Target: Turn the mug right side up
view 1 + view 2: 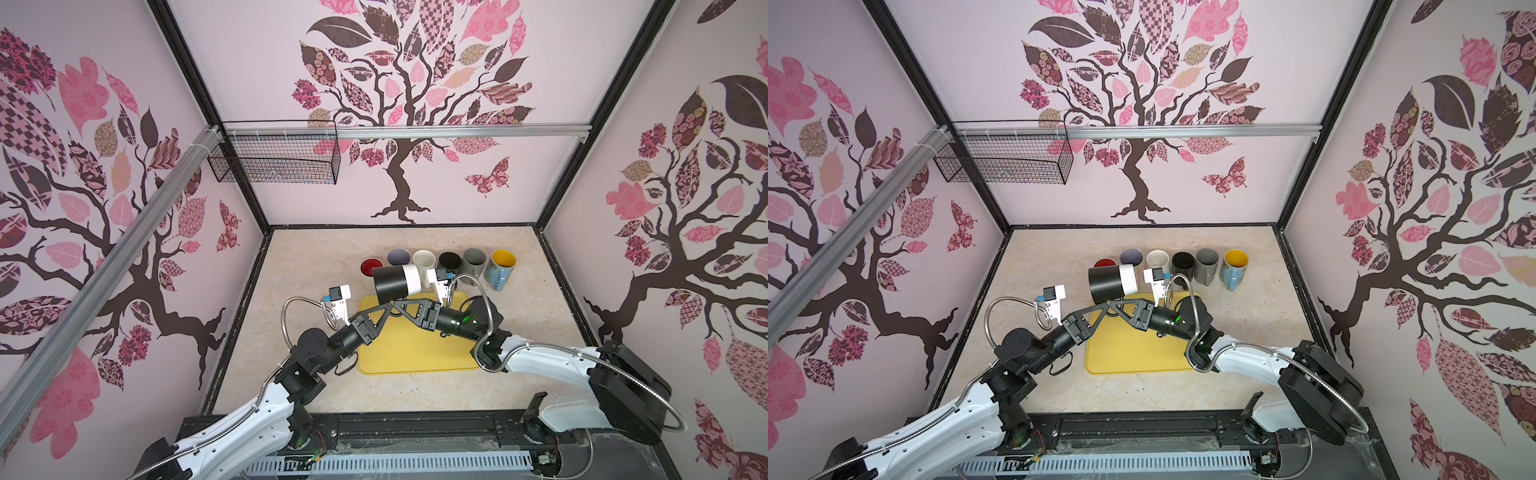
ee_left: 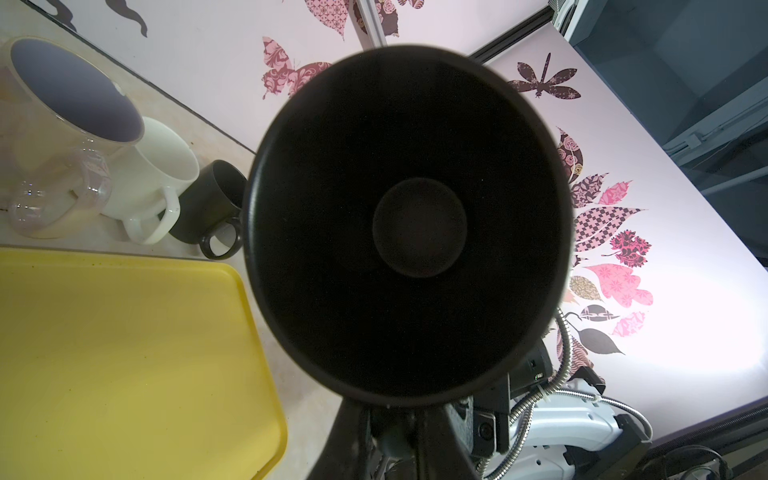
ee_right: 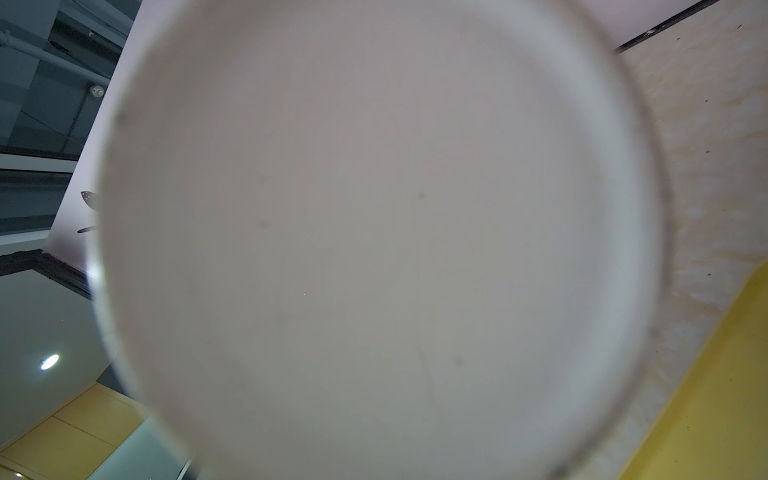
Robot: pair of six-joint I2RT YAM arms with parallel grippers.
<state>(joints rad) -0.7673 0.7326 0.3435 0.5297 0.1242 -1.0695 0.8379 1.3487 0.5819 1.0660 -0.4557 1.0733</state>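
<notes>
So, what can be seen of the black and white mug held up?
The mug looks ceramic: black body and inside, white band at its base. It lies sideways in the air above the far edge of the yellow tray, mouth toward the left arm. The left gripper and right gripper clamp it from below; its handle is hidden.

White arm links, black joints, silver corrugated cables.

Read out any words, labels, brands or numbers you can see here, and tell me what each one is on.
None readable. The held black and white mug, the yellow tray and the wall decals show no text; any print on the blue mug is too small to make out.
</notes>
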